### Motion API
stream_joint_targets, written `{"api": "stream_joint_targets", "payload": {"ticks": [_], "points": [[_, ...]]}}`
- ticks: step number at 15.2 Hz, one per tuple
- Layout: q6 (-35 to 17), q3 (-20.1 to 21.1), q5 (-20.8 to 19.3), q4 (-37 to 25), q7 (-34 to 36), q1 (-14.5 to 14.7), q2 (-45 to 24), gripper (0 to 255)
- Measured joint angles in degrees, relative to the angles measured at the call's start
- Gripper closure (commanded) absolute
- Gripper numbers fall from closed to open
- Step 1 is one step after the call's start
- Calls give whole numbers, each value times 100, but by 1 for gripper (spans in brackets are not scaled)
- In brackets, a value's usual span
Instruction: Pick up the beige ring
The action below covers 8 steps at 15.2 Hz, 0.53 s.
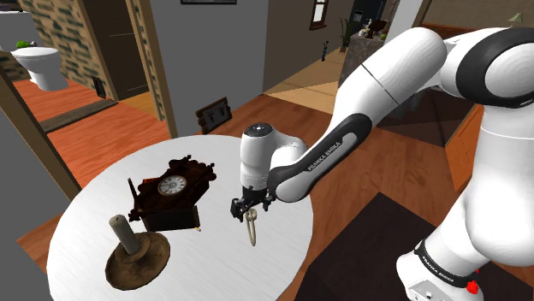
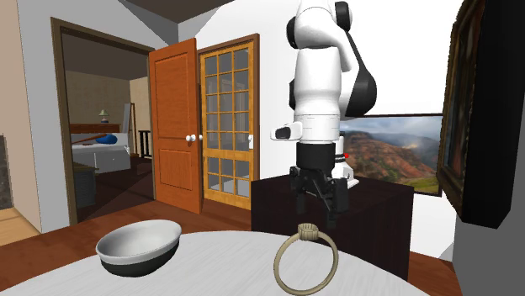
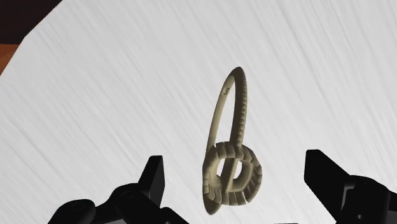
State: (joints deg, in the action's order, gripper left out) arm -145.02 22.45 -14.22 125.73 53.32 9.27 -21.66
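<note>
One beige ring (image 2: 308,231) stands upright beneath the one hand (image 2: 317,210), its two fingers (image 3: 151,175) spread apart.

A round white worktop (image 1: 222,265) is lying under the pincer (image 1: 246,208). A dark wooden mantel clock (image 1: 174,192) with a pale dial is lying on its back on it, near the pincer on the shoulder view's left. A brown, dish-shaped candle holder (image 1: 135,255) carrying a grey candle stub is sitting just beside the clock, farther from the pincer. In the second exterior view, a bowl (image 2: 139,246), white inside and dark outside, is resting on the worktop, well apart from the pincer on that view's left. Behind the pincer there, an orange door (image 2: 174,126) is standing open beside a glass-paned door (image 2: 227,118), and a landscape picture (image 2: 395,151) is hanging on the wall.
</note>
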Motion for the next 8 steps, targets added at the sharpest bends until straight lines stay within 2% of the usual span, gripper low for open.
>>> {"api": "stream_joint_targets", "payload": {"ticks": [2,3,8], "points": [[-108,-59,-95,-25,77,57,-143,0],[-133,-70,-110,-19,86,63,-163,255],[-160,-79,-122,-6,92,63,-169,255]]}}
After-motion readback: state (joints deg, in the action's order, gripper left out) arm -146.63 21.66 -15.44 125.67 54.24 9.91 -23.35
